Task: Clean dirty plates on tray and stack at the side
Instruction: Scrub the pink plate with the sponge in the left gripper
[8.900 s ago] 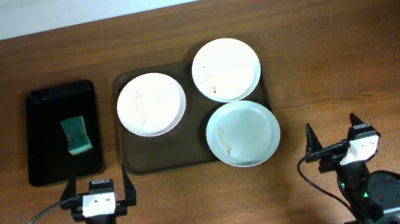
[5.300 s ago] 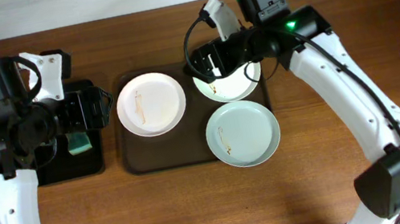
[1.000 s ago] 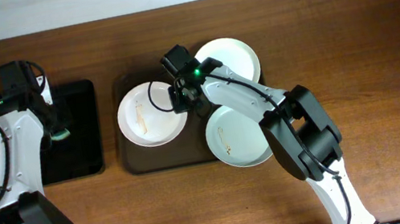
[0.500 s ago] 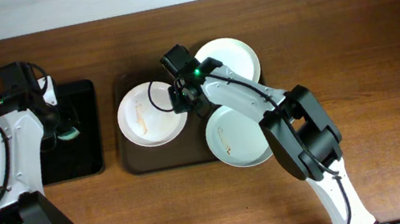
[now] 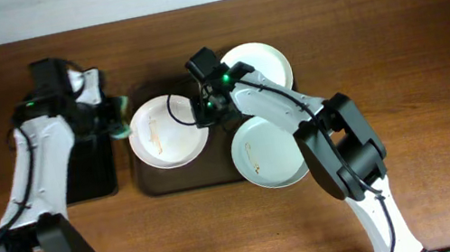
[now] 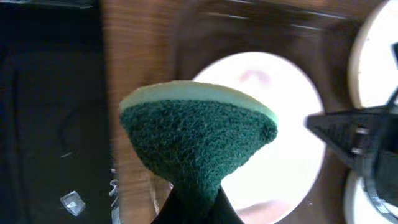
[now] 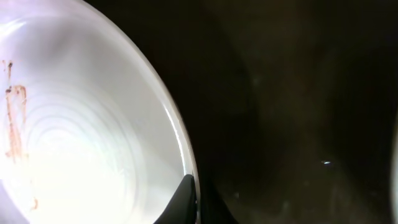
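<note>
Three white plates lie on the dark brown tray point(image 5: 149, 186): a left plate point(image 5: 164, 136) with a thin yellowish smear, a top-right plate point(image 5: 261, 67), and a bluish one point(image 5: 273, 150) at bottom right. My right gripper point(image 5: 204, 117) is shut on the left plate's right rim; in the right wrist view its fingertips point(image 7: 188, 198) pinch the rim of that plate point(image 7: 81, 143), which shows a reddish smear. My left gripper point(image 5: 107, 117) is shut on a green sponge point(image 5: 118, 113) just off the left plate's left edge. The sponge point(image 6: 198, 140) fills the lower middle of the left wrist view, with the plate point(image 6: 292, 124) behind it.
A smaller glossy black tray point(image 5: 86, 172) sits left of the brown tray, under my left arm; it also shows at the left point(image 6: 43, 118) of the left wrist view. Bare wooden table surrounds both trays.
My left arm has swung right from over the black tray, carrying the sponge to the left plate's edge. The right gripper has kept its hold on the plate's rim.
</note>
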`<act>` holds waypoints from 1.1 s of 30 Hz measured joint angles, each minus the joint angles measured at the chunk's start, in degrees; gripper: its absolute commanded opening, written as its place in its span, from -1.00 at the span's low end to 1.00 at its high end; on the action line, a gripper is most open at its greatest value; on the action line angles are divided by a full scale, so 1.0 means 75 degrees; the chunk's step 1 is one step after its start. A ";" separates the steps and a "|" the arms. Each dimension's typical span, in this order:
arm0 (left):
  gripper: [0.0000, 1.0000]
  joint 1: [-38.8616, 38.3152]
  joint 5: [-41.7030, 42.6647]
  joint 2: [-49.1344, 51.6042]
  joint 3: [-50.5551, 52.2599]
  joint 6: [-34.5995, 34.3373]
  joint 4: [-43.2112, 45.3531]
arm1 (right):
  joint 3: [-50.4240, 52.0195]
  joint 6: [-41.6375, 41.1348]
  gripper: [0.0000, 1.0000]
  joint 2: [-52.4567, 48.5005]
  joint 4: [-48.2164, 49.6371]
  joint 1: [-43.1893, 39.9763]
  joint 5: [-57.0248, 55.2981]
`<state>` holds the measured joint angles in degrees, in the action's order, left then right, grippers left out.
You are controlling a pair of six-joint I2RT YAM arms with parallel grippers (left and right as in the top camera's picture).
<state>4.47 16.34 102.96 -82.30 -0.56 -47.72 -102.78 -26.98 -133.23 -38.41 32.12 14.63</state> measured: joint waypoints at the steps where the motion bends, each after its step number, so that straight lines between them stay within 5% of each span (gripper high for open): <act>1: -0.99 -0.0207 -0.0064 0.0003 0.0000 -0.0140 0.0076 | 0.0006 0.0000 -0.92 -0.0015 -0.0015 -0.0052 0.0224; 15: -0.98 -0.1813 -0.1309 0.1495 0.0000 -0.1443 0.0892 | 0.0093 0.0061 -0.92 -0.0061 -0.0041 -0.0329 0.1218; 33: -0.98 -0.1953 -0.3605 0.2276 -0.0128 -0.1507 0.1274 | 0.0093 0.0087 -0.92 -0.0067 0.0038 -0.0376 0.1239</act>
<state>-10.17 -10.70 120.03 -83.26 -11.86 -38.17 -102.08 -26.33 -133.73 -38.13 29.30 23.92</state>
